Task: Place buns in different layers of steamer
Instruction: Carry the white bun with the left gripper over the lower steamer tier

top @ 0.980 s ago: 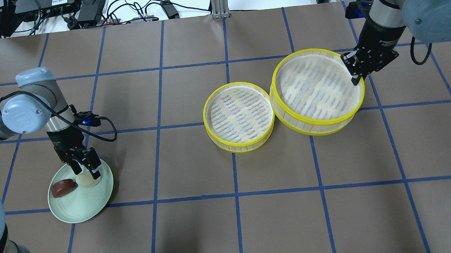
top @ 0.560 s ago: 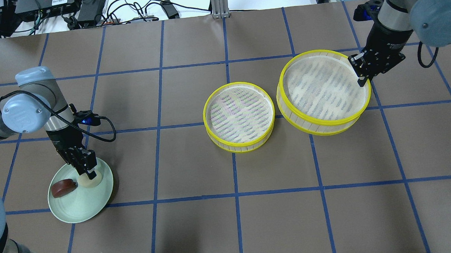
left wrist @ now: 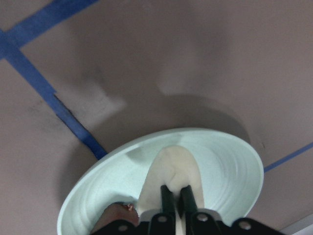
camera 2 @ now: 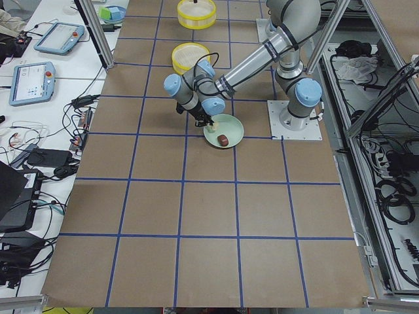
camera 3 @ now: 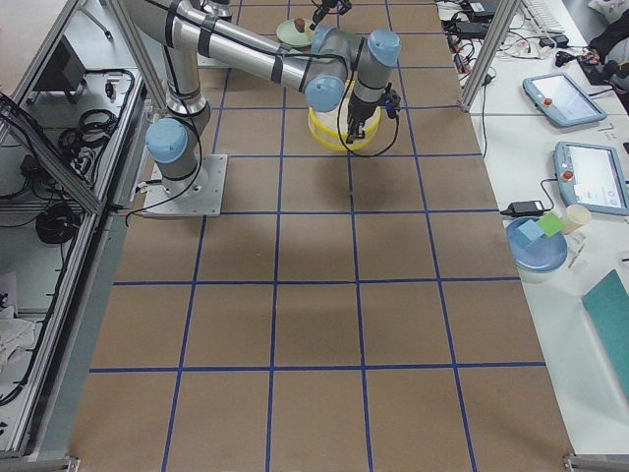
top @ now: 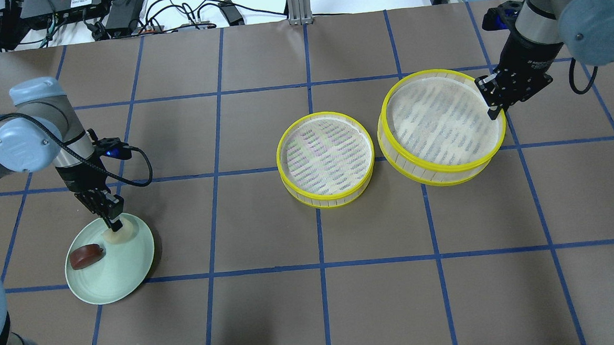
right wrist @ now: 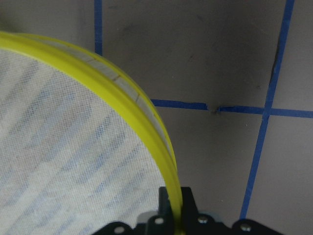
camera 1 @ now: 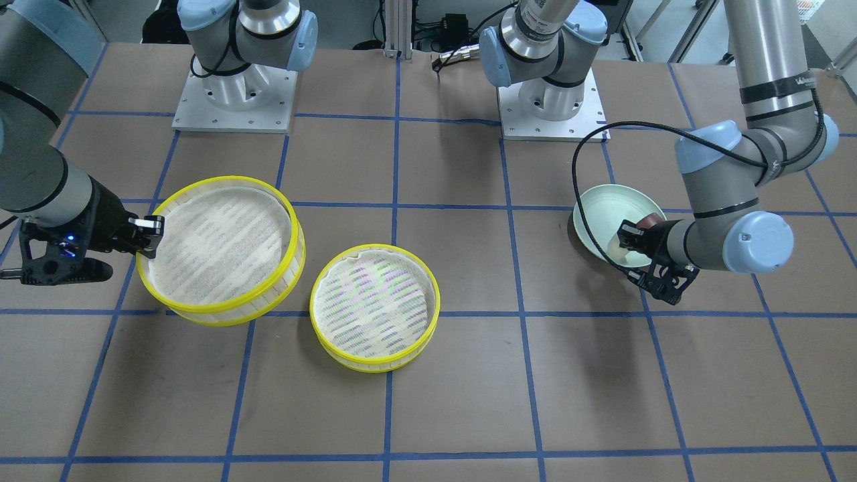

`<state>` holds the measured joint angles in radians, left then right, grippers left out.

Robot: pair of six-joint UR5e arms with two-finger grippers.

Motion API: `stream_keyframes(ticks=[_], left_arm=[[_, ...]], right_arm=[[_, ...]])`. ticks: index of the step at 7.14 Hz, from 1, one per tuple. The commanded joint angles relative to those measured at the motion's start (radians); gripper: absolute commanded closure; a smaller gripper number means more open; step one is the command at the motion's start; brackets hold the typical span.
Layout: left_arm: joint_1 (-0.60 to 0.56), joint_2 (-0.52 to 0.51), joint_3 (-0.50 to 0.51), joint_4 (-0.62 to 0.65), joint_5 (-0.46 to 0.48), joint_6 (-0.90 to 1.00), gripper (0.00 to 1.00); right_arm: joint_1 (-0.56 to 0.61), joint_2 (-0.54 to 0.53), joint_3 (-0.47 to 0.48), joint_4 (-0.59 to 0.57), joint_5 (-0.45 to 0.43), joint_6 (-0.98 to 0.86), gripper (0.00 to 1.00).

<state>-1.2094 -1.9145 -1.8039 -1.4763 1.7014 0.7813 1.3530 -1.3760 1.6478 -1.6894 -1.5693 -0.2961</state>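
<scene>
1. The left gripper (top: 114,220), open around the cream bun (top: 117,235) a second ago, has closed to a narrow pinch on it. It has carried the bun toward the far edge of the green plate (top: 118,285). I cannot tell whether the bun has cleared the plate.
2. The brown bun (top: 86,256) lies untouched on the plate.
3. The right gripper (top: 493,111) stays clamped on the yellow rim of one steamer tray (top: 441,121). It has drawn that tray sideways, so it now stands apart from the other tray (top: 325,158) on the desk (top: 272,311).
4. Both trays are empty and their floors now seem reachable. Carrying the cream bun across looks like the next step.
</scene>
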Motion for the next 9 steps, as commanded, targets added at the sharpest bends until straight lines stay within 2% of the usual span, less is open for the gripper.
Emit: stream_keyframes(ticks=[1, 2, 4, 6, 9], left_arm=[[-0.042, 0.043, 0.067, -0.053, -0.081, -0.095, 1.00], [-0.106, 0.069, 0.096, -0.053, -0.091, -0.187, 1.00], [-0.206, 0.100, 0.147, -0.050, -0.214, -0.427, 1.00], [-0.295, 0.109, 0.195, -0.024, -0.316, -0.581, 1.00], [-0.367, 0.063, 0.182, 0.178, -0.533, -0.775, 1.00]], right_arm=[[0.000, 0.000, 0.004, -0.001, 0.002, 0.000, 1.00], [0.000, 0.000, 0.006, -0.001, 0.002, 0.000, 1.00], [0.000, 0.000, 0.006, -0.001, 0.002, 0.000, 1.00], [0.000, 0.000, 0.006, -0.001, 0.002, 0.000, 1.00], [0.000, 0.000, 0.006, -0.001, 0.002, 0.000, 1.00]])
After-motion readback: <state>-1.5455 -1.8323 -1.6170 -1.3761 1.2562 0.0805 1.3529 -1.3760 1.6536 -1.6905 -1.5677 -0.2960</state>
